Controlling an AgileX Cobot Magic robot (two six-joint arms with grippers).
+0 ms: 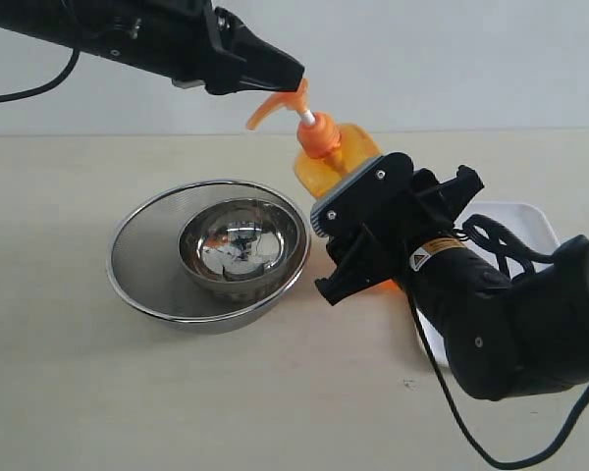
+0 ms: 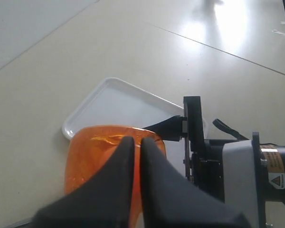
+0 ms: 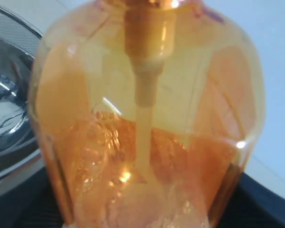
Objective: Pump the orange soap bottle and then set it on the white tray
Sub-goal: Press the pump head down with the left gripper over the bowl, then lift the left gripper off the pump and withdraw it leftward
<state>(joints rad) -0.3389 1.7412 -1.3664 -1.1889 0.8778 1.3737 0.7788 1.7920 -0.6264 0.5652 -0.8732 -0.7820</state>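
The right pincer [image 1: 348,240] pinched the orange soap bottle [image 1: 336,155], but the left pincer [image 1: 293,77], pressed together at its pump, could have slipped sideways and tipped it.

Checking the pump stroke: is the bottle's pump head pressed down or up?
Up: white stem shows between pump head and collar of the orange soap bottle.

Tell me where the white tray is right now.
In the exterior view the white tray lies at the right, just beside the orange soap bottle, partly hidden by the right arm.
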